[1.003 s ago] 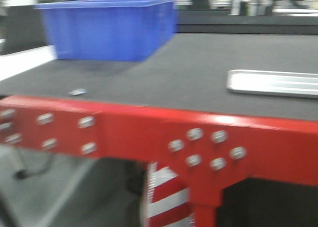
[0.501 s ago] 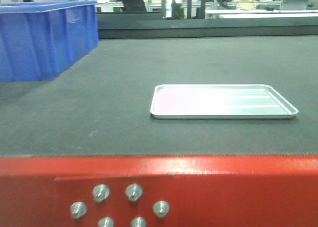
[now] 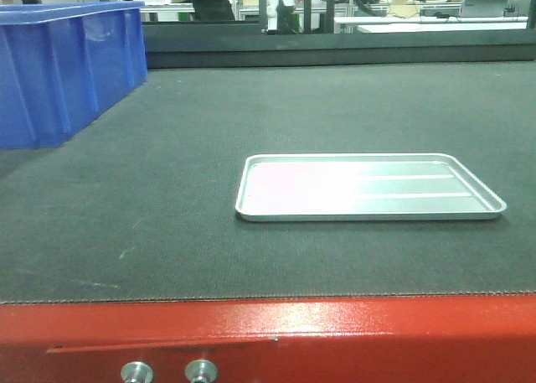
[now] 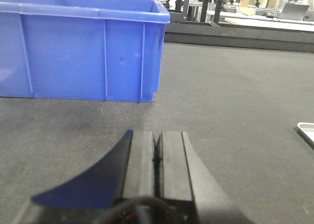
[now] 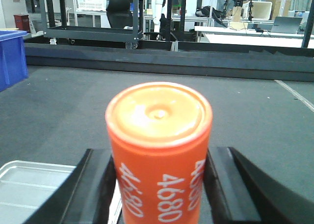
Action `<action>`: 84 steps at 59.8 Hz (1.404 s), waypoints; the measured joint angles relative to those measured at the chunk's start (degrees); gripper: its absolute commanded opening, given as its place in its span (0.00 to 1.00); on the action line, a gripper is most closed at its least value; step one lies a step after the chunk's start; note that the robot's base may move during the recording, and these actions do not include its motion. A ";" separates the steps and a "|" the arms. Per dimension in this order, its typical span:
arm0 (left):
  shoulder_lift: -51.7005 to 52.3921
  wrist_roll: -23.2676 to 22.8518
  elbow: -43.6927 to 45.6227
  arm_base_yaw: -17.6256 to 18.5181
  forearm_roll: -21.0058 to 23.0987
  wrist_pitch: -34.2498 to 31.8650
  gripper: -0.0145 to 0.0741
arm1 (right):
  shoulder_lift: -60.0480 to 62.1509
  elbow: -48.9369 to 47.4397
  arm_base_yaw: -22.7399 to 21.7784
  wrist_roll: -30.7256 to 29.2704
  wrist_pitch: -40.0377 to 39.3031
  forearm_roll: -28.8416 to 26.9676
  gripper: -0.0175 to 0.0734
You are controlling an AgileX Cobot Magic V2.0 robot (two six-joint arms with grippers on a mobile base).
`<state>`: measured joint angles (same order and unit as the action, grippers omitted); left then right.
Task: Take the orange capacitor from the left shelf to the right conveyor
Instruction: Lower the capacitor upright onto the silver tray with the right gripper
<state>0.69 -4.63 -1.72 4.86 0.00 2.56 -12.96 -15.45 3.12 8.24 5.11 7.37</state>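
The orange capacitor [image 5: 159, 150], a bright cylinder with white "4680" down its side, stands upright in the right wrist view. My right gripper [image 5: 159, 159] is shut on it, a black finger [image 5: 95, 185] pressing on each side. It hangs above the right conveyor's dark textured belt [image 5: 235, 111]. In the left wrist view my left gripper [image 4: 157, 136] is shut with nothing in it, low over the belt [image 4: 235, 96]. The front view shows the belt [image 3: 209, 115] and its red front frame [image 3: 352, 333]; neither gripper appears there. The left shelf is out of view.
A shallow silver tray [image 3: 360, 186] lies on the belt right of centre, just below and left of the held capacitor [image 5: 24, 185]. A large blue bin [image 3: 59, 64] stands at the belt's far left, right ahead of my left gripper [image 4: 83, 47]. Racks and desks stand beyond the belt.
The front view has swung right and steadied: the blue bin slid to the left edge, the tray came from the right edge to the centre, and the red frame dropped lower.
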 measured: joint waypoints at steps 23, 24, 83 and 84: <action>0.00 0.00 0.00 0.00 0.00 0.00 0.05 | 0.00 0.00 0.00 0.00 -0.84 0.00 0.37; 0.00 0.00 0.00 0.00 0.00 0.00 0.05 | 0.00 0.00 0.00 0.00 -0.84 0.00 0.37; 0.00 0.00 0.00 0.00 0.00 0.00 0.05 | -64.61 -18.18 19.09 0.00 -32.27 3.20 0.37; 0.00 0.00 0.00 0.00 0.00 0.00 0.05 | -65.40 -18.18 19.09 0.00 -32.91 3.35 0.37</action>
<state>0.69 -4.63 -1.72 4.86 0.00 2.56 -78.36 -33.63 22.21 8.24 -27.80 10.71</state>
